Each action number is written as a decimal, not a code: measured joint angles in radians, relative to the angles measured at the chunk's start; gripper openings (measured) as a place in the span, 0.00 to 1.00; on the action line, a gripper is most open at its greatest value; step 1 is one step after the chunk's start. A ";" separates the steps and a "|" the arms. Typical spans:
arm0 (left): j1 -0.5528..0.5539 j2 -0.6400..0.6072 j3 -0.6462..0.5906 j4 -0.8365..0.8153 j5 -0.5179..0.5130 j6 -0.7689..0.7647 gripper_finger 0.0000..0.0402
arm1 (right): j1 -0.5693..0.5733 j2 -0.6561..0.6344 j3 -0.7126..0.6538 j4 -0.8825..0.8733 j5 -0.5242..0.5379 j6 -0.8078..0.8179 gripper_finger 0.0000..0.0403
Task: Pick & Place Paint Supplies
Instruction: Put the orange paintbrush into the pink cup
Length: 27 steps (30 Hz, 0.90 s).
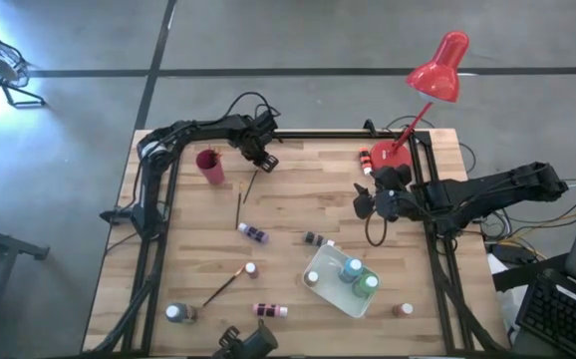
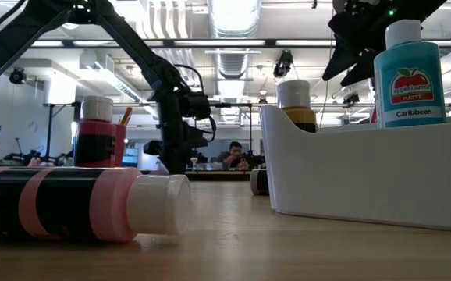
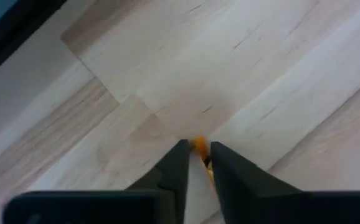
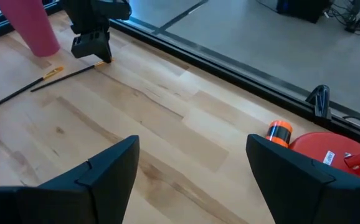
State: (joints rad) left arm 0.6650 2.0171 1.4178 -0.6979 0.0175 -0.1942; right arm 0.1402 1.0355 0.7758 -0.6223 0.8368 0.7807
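Note:
My left gripper (image 1: 259, 158) stands at the table's far left beside a pink cup (image 1: 209, 165), pointing down, shut on the orange end of a thin dark paintbrush (image 4: 43, 84) that lies on the wood. A second brush piece with an orange tip (image 4: 53, 73) lies next to it. My right gripper (image 4: 192, 168) hovers open and holding nothing over the table's right half. A white tray (image 1: 320, 267) at the near right holds teal and green bottles (image 1: 353, 269). Other small bottles (image 1: 253, 232) lie on their sides on the table. My left gripper pinches the paintbrush's orange end (image 3: 200, 148) between its two fingers (image 3: 177, 165). It comes from above, pointing steeply down. Away from the fingers, the brush's dark shaft (image 4: 18, 94) lies along the table.
A red desk lamp (image 1: 437, 70) stands at the far right corner with an orange bottle (image 1: 367, 158) by its base. Another brush (image 1: 223, 286) and several scattered bottles (image 1: 270, 310) lie in the near half. Black rails (image 1: 158, 229) run along the table's sides.

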 joint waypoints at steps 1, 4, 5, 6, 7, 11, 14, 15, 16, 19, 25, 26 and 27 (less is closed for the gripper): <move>-0.001 0.000 0.000 0.001 0.006 -0.004 0.12 | 0.000 0.000 0.000 0.000 0.000 -0.001 0.72; -0.001 0.000 0.000 0.003 0.027 -0.015 0.03 | 0.000 0.000 0.000 0.004 0.001 -0.014 0.71; -0.002 0.000 0.000 0.005 0.032 -0.016 0.02 | 0.000 0.000 0.000 0.008 0.001 -0.020 0.70; -0.002 0.000 0.000 0.006 0.037 -0.016 0.02 | 0.000 0.000 0.000 0.010 0.001 -0.025 0.69; -0.003 0.001 0.000 0.008 0.043 -0.016 0.02 | 0.000 0.000 0.000 0.012 0.001 -0.026 0.68; -0.003 0.001 -0.001 0.026 0.077 -0.018 0.01 | 0.000 0.000 0.000 0.012 0.001 -0.032 0.65; -0.003 0.001 -0.001 0.050 0.105 -0.022 0.01 | 0.000 0.000 0.000 0.012 0.001 -0.033 0.63; -0.004 0.000 0.001 0.051 0.108 -0.023 0.01 | 0.000 0.000 0.000 0.011 0.000 -0.033 0.62; -0.004 0.000 0.005 0.054 0.119 -0.024 0.01 | 0.000 0.000 0.000 0.012 0.000 -0.033 0.62; -0.008 -0.008 0.017 0.061 0.185 -0.022 0.00 | 0.000 0.000 0.000 0.011 -0.004 -0.033 0.61; -0.024 -0.085 0.022 0.131 0.301 0.020 0.00 | 0.001 0.000 0.000 0.010 -0.005 -0.033 0.63; -0.030 -0.107 0.021 0.143 0.315 0.033 0.00 | 0.001 0.000 0.000 0.010 -0.006 -0.033 0.63; -0.036 -0.133 0.020 0.159 0.325 0.046 0.00 | 0.001 0.000 0.000 0.010 -0.007 -0.033 0.64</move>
State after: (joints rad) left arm 0.6288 1.8839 1.4378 -0.5385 0.3425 -0.1480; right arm 0.1410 1.0355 0.7761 -0.6121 0.8297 0.7479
